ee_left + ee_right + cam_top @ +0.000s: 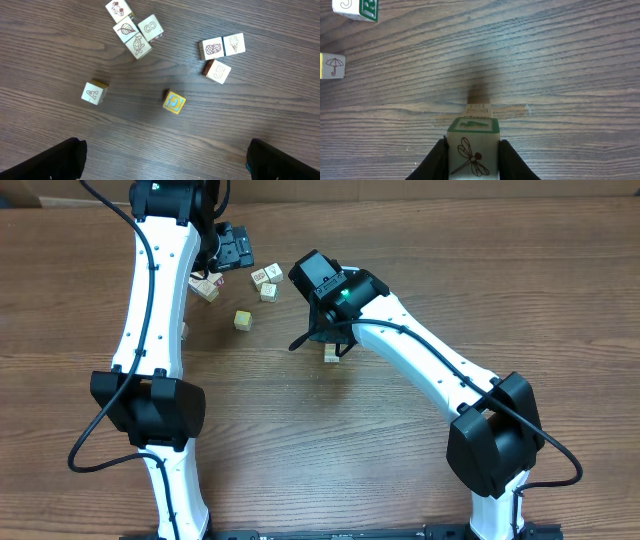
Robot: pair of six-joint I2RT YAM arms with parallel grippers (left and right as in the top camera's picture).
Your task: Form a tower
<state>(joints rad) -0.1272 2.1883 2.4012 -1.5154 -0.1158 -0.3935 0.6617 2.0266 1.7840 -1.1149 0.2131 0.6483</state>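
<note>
My right gripper point(473, 162) is shut on a wooden cube with a dragonfly drawing and a green-framed face point(473, 147). Just past that cube the pale edge of another cube point(479, 107) shows on the table; whether the two touch is hidden. From overhead, the right gripper point(330, 330) hovers over the small tower point(333, 354) near the table's middle, with only its lowest pale cube showing. My left gripper point(237, 248) hangs at the far side, open, its dark fingers point(55, 162) wide apart over bare wood with nothing between them.
Loose cubes lie below the left gripper: a yellow-framed one point(174, 101), an "A" cube point(94, 92), a cluster with an "8" point(134, 29), and three with a pineapple, ice cream and "5" point(222, 52). The yellow-framed cube and the "5" lie left of the right gripper.
</note>
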